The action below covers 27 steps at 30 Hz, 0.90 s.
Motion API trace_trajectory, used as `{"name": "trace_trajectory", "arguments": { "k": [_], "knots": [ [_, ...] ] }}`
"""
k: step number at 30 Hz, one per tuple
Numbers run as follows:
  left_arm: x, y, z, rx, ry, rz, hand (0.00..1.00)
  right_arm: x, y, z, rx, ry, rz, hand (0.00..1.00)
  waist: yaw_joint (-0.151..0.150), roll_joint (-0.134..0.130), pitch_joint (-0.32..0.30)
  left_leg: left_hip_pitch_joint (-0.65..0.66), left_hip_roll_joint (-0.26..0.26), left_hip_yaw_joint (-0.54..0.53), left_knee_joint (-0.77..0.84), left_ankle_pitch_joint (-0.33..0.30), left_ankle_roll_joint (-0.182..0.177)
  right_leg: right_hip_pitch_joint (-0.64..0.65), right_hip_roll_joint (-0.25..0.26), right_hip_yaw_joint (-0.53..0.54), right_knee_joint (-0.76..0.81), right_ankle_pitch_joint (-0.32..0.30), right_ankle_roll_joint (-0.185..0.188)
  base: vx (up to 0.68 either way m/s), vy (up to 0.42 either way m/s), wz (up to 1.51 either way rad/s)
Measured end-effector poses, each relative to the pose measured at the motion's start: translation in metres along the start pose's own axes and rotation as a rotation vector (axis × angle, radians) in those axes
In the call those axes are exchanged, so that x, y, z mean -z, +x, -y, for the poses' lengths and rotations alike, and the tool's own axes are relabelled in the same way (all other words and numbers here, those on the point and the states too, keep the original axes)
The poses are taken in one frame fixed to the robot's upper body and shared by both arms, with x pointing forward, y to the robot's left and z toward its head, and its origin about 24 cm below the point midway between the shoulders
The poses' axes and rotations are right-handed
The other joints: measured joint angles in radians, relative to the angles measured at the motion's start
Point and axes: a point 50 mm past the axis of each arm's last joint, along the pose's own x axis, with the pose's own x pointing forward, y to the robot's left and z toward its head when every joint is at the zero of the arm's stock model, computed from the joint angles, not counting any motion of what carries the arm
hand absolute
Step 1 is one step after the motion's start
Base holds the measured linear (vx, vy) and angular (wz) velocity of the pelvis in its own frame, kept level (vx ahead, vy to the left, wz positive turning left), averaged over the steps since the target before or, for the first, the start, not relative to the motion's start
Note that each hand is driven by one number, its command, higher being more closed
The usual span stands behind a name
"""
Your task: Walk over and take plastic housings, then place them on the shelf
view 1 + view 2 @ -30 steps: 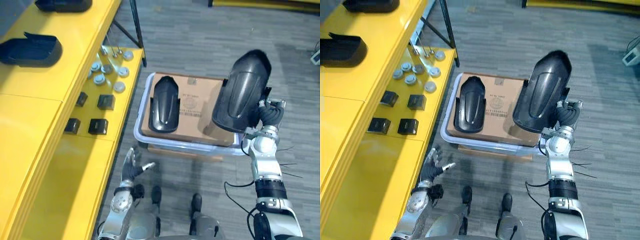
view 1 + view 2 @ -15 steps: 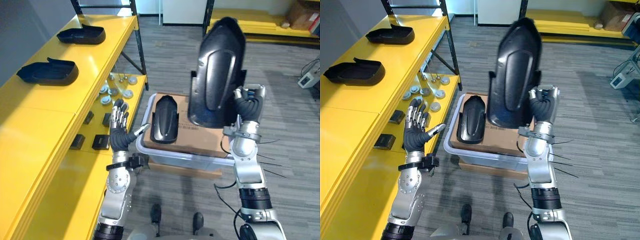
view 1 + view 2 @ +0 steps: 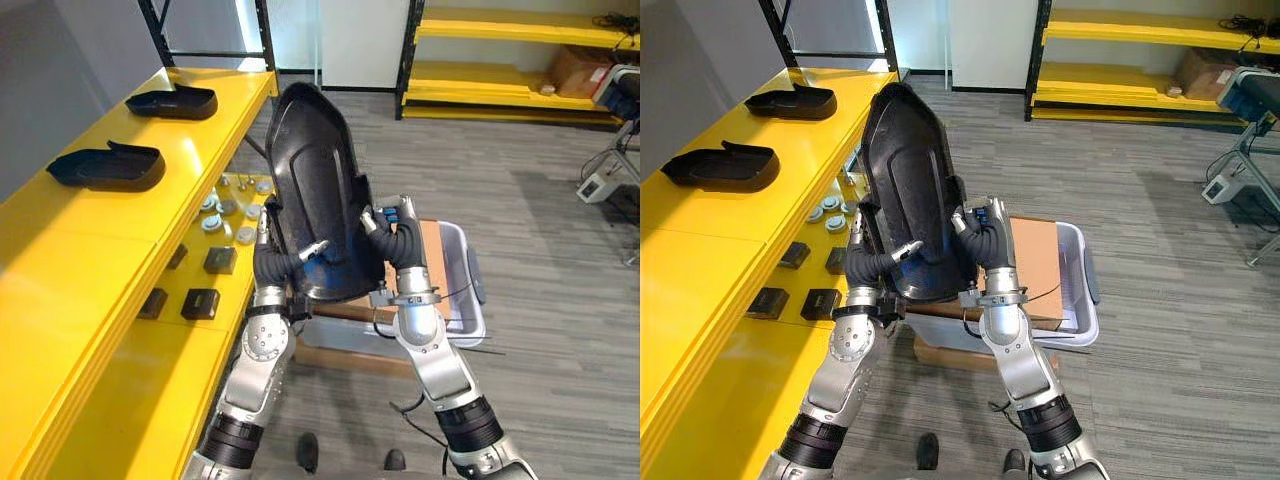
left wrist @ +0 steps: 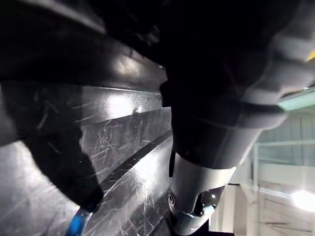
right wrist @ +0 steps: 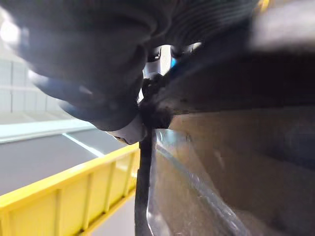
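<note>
I hold a large black plastic housing [image 3: 318, 190] upright in front of me, with my right hand. My right hand [image 3: 397, 237] is shut on its right edge, fingers curled round the rim. At the lower left edge, my left hand [image 3: 281, 266] has its thumb held off the front face and its fingers behind, still open around the housing [image 4: 113, 142]. The yellow shelf [image 3: 70, 250] runs along my left, with two more black housings [image 3: 108, 167] [image 3: 172, 101] lying on its top level.
The lower shelf level carries small black boxes [image 3: 200, 302] and silver caps [image 3: 212, 222]. Behind the held housing, a clear bin [image 3: 462, 295] with a cardboard box stands on the floor. More yellow racks [image 3: 520, 60] line the far wall.
The housing has swung left toward the shelf. My left hand, open and apart half a second ago, is now at its lower left edge, not yet closed on it. The camera has also tilted up.
</note>
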Motion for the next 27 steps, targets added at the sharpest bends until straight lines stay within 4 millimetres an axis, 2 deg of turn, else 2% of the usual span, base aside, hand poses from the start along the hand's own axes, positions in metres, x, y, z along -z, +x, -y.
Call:
{"name": "trace_trajectory", "arguments": {
  "k": [5, 6, 13, 18, 23, 27],
  "knots": [
    [0.004, 0.006, -0.007, -0.017, 0.020, -0.019, 1.00, 0.002, -0.002, 0.000, -0.024, -0.022, 0.005, 1.00, 0.000, -0.003, -0.026, 0.000, 0.001, 0.001, 0.000, -0.006, -0.008, -0.001, 0.000, 0.003, -0.001, 0.000, -0.001, 0.00, 0.001, -0.01],
    [0.004, 0.007, -0.008, -0.021, 0.020, -0.020, 1.00, 0.001, -0.002, 0.000, -0.028, -0.023, 0.008, 0.00, 0.000, -0.003, -0.027, 0.000, 0.001, 0.001, 0.000, -0.006, -0.008, -0.001, 0.001, 0.004, -0.001, 0.000, -0.001, 0.00, 0.000, 0.00],
    [0.010, 0.007, -0.014, -0.037, 0.029, -0.048, 1.00, -0.013, -0.007, -0.007, -0.089, -0.004, 0.099, 0.00, 0.000, -0.002, -0.051, 0.001, 0.002, 0.001, 0.000, -0.006, -0.008, -0.001, 0.002, 0.005, -0.002, 0.000, -0.001, 0.00, 0.000, 0.00],
    [0.010, 0.007, -0.016, -0.034, 0.037, -0.047, 1.00, -0.015, -0.006, -0.004, -0.084, 0.006, 0.124, 0.00, 0.001, -0.004, -0.055, 0.002, 0.002, 0.000, 0.000, -0.006, -0.008, 0.000, 0.002, 0.005, 0.000, 0.000, -0.001, 0.00, 0.000, 0.00],
    [0.015, 0.000, -0.020, -0.024, 0.075, -0.061, 1.00, -0.013, 0.000, 0.015, -0.011, 0.010, 0.117, 0.00, 0.002, -0.004, -0.055, 0.005, 0.002, 0.000, 0.000, -0.006, -0.008, 0.003, 0.002, 0.004, 0.003, -0.003, 0.003, 0.00, 0.000, 0.00],
    [0.022, -0.011, -0.023, -0.024, 0.128, -0.079, 1.00, -0.013, 0.007, 0.045, 0.109, 0.035, 0.126, 0.00, 0.001, -0.004, -0.056, 0.008, 0.002, 0.001, 0.000, -0.006, -0.008, 0.006, 0.002, 0.004, 0.003, -0.003, 0.003, 0.00, 0.000, 0.00]
  ]
}}
